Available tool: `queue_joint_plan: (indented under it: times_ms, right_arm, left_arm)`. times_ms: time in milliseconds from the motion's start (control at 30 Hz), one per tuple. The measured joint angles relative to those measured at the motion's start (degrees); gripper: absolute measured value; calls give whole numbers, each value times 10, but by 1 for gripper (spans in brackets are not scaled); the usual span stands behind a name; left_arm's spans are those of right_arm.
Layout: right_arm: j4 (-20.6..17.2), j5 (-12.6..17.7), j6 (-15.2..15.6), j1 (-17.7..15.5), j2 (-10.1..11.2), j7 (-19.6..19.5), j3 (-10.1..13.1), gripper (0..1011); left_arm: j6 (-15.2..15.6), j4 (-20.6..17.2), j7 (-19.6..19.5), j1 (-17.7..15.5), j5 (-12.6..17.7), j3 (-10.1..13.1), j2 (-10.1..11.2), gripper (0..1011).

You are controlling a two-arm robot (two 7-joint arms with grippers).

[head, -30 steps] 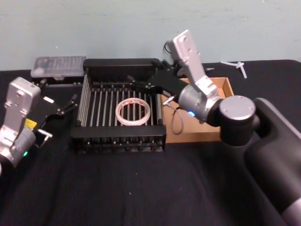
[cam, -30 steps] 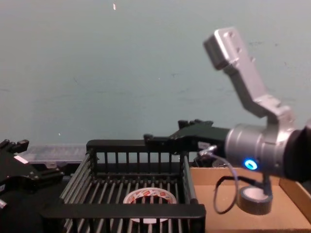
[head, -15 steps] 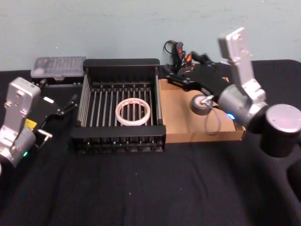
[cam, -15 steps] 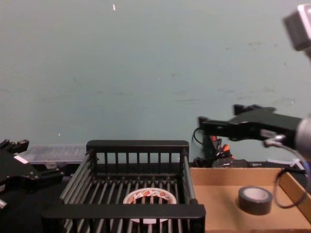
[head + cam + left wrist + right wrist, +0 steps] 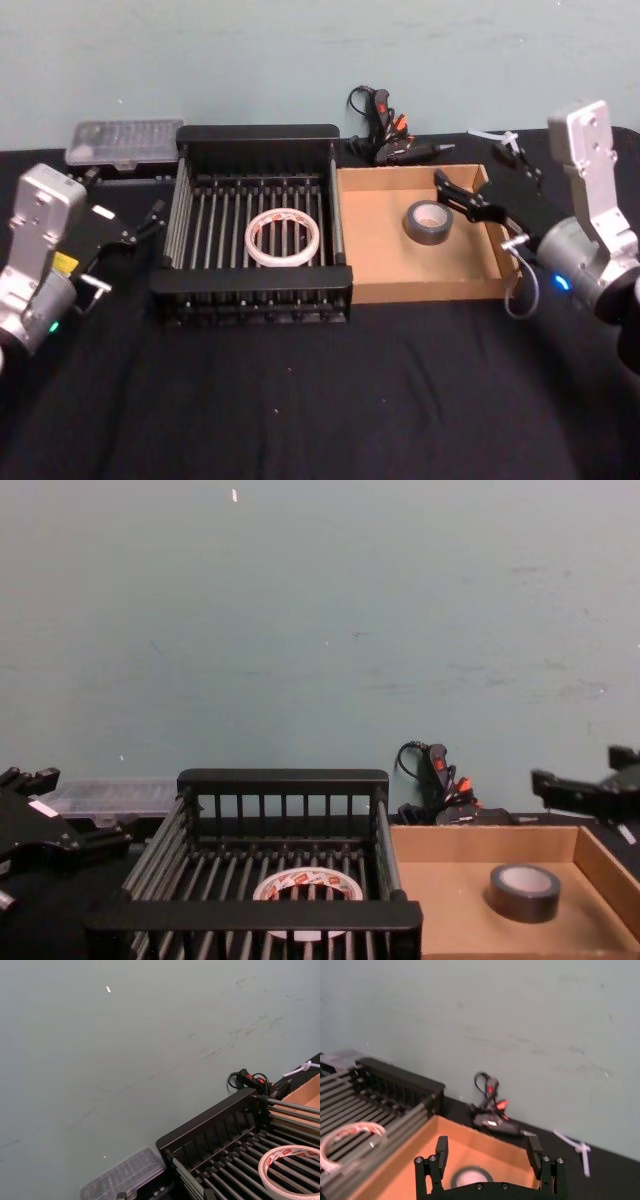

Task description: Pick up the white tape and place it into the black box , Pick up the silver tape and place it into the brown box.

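While both tapes lie flat, each has its ring axis pointing straight up and no long axis to speak of. White tape: on the slatted floor of the black box, roughly centred, hole upward, red print visible on the inner core; clear of all four walls. Silver tape: flat on the floor of the brown box, near its middle, pale core facing up, not touching the right wall.

Black box and brown box stand side by side on the black bench, walls touching or nearly so; black box to the left.

Right gripper: held above the right rear corner of the brown box, just beside the silver tape, pointing left toward it. Jaws spread wide, nothing between them; the wrist view looks down past both fingers onto the tape below.

Left gripper: parked low at the left of the black box, outside its wall, pointing at it. Its jaws stand wide open, empty.

Behind the boxes: a clear plastic case at the left rear, a black and orange tool with cable behind the brown box, a white plastic piece at the right rear.
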Motion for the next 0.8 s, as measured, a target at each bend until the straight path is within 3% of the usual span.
queue_joint_plan:
  times_ms: [267, 800]
  right_arm:
    - [12, -11, 6, -18, 0, -6, 10, 1002]
    - [19, -18, 8, -20, -5, -8, 12, 1002]
  left_arm:
    - [0, 0, 0, 0, 0, 0, 0, 1001]
    - [0, 0, 0, 0, 0, 0, 0, 1001]
